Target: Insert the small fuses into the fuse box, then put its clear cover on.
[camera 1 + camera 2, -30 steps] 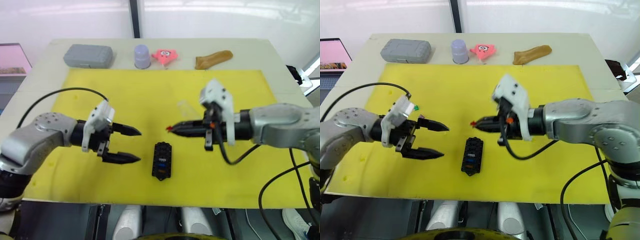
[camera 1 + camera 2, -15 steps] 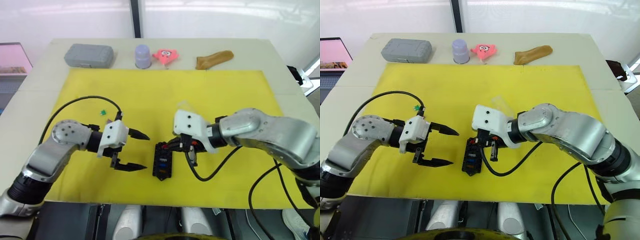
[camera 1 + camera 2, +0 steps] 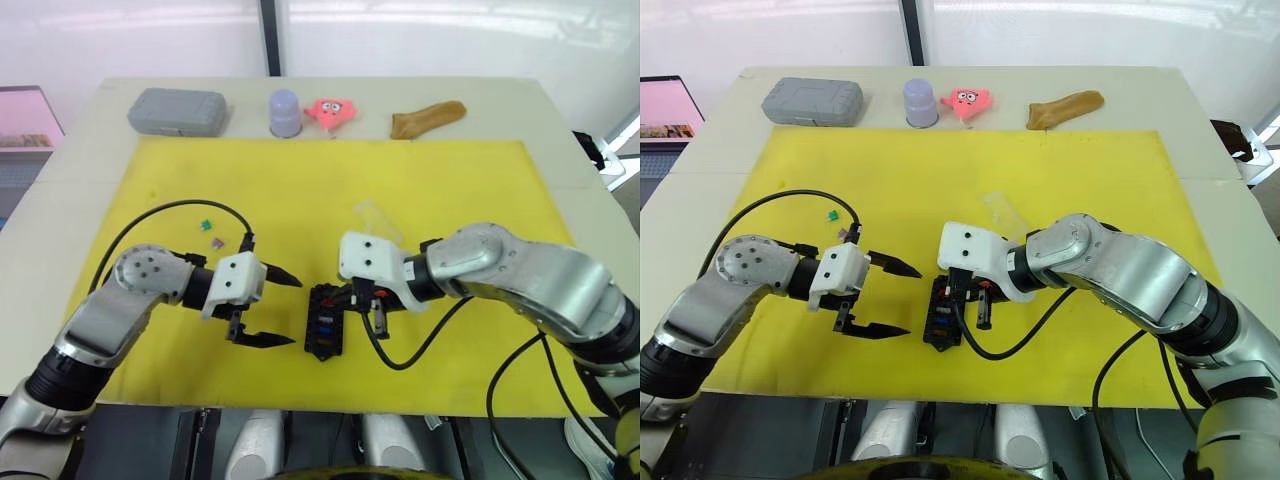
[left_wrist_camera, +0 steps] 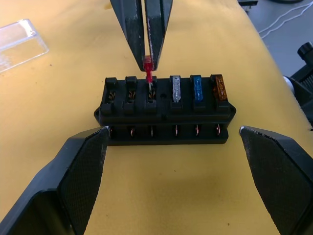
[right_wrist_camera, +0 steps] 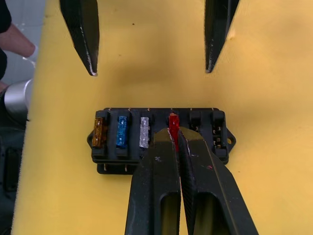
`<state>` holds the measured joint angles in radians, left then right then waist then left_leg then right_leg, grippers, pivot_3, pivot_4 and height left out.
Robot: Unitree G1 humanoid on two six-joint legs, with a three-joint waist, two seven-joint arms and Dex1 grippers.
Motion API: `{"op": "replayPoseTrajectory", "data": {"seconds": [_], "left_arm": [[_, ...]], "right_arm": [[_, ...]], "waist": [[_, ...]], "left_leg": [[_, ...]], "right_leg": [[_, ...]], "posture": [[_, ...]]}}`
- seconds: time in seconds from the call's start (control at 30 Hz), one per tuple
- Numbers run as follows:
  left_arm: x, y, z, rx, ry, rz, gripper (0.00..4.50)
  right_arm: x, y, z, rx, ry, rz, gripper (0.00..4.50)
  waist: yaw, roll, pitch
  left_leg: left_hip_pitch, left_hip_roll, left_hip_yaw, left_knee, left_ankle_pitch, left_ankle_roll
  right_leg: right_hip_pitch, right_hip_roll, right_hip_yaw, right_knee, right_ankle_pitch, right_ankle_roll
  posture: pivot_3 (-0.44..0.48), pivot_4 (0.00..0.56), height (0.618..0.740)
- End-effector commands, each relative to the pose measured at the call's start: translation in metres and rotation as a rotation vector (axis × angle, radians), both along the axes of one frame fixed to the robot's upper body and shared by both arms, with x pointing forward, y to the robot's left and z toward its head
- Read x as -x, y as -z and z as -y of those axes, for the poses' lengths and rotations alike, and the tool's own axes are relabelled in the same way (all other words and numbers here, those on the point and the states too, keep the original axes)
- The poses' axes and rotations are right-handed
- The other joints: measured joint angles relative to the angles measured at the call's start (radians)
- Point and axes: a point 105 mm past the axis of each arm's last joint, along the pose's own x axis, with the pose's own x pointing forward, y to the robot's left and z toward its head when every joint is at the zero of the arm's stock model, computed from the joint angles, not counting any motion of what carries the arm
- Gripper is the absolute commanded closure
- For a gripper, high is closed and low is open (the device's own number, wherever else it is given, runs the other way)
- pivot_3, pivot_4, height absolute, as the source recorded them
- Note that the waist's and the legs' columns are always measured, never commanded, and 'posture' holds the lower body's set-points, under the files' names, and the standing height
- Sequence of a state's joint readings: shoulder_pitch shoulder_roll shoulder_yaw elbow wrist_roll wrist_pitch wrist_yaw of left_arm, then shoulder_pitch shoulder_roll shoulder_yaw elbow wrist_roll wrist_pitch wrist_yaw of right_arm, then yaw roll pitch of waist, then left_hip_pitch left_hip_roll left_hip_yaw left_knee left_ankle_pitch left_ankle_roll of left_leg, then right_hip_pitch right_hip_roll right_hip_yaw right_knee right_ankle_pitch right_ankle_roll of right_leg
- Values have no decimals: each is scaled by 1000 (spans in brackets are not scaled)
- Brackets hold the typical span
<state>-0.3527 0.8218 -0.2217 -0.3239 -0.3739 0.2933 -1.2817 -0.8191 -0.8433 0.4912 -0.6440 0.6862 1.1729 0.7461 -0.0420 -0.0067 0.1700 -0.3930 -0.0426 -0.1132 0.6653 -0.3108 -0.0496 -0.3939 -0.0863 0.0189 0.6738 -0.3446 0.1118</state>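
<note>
The right tool [image 4: 147, 58] is pinched shut on a red fuse [image 4: 147, 68], holding it upright with its blades at the mouth of a slot in the fuse box [image 3: 324, 322]. The box lies on the yellow mat [image 3: 450, 190], near its front edge, between the two arms. Three fuses already sit in a row of its slots beside the red one: a clear-grey one [image 4: 176, 88], then a blue [image 4: 196, 87], then an orange [image 4: 218, 87] at the end. Two slots on the red fuse's other side are bare.

The left tool [image 3: 280, 308] hangs wide open and holds nothing, its fingertips pointing at the box from just beside it, one to each end.

The clear cover [image 3: 377, 217] lies on the mat behind the box, apart from it. Two loose fuses, a green [image 3: 206, 225] and a purplish one [image 3: 216, 242], lie on the mat by the left arm's cable.

Along the worktop's [image 3: 520, 105] far edge stand a grey case [image 3: 176, 110], a lilac cup [image 3: 285, 113], a pink star toy [image 3: 332, 111] and a brown lump [image 3: 427, 117].
</note>
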Motion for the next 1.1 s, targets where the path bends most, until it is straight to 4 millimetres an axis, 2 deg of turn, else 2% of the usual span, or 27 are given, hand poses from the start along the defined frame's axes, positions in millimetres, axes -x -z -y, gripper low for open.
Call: {"op": "replayPoseTrajectory", "data": {"seconds": [0.03,0.63,1.1], "left_arm": [[3,-5,4,2,22,33,30],[3,-5,9,12,24,32,30],[8,-1,14,28,22,28,30]], "right_arm": [[3,-4,-3,-5,-30,28,4500],[1,6,-6,61,-57,50,4500],[-3,0,-9,118,-54,51,4500]], "waist": [[0,0,0],[-1,0,0],[-2,0,0]], "left_leg": [[0,0,0,0,0,0],[0,-2,0,1,0,0],[1,-2,0,2,0,0]], "right_leg": [[0,0,0,0,0,0],[-1,0,0,5,0,0],[-2,0,0,8,0,0]], "posture": [[0,150,740],[0,150,740],[0,150,740]]}}
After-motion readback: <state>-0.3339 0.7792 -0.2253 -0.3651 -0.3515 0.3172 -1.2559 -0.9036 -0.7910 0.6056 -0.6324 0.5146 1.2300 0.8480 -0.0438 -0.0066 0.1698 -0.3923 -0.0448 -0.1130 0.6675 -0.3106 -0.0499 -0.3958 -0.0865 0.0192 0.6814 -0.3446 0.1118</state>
